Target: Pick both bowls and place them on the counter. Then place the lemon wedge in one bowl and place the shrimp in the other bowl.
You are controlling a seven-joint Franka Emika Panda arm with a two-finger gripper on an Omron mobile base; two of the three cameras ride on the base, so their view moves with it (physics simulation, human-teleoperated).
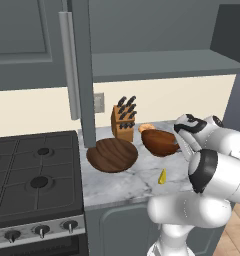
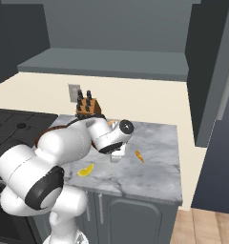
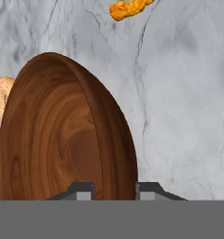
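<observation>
White and grey marbled stone surface (image 1: 137,182) beside black gas stove top (image 1: 32,170). Landmark: light wooden knife block with dark handles (image 1: 123,119), standing at the back of the surface near the wall. Wide, shallow dark brown wooden bowl (image 1: 112,154) sits in front of the knife block, toward the stove side, lying level. Smaller, deeper reddish-brown wooden bowl (image 1: 160,142) sits in front of the knife block on the side away from the stove, apart from the wide bowl. Tool (image 3: 114,189) is at this smaller bowl: in the hand view the bowl's rim runs down between the two dark fingertips (image 3: 82,190), one tip on the inner side and one on the outer side, jaws narrowly parted about the rim; cannot tell whether they actually press on the wood. Pale round object (image 1: 146,128) just behind the reddish bowl, right next to the knife block; too small to identify. Tiny bright yellow lemon wedge (image 1: 163,176) lies well forward of the knife block, near the front edge of the surface. Small orange curled shrimp (image 2: 139,156) lies on bare marble, farther from the knife block than the reddish bowl, away from the stove.
</observation>
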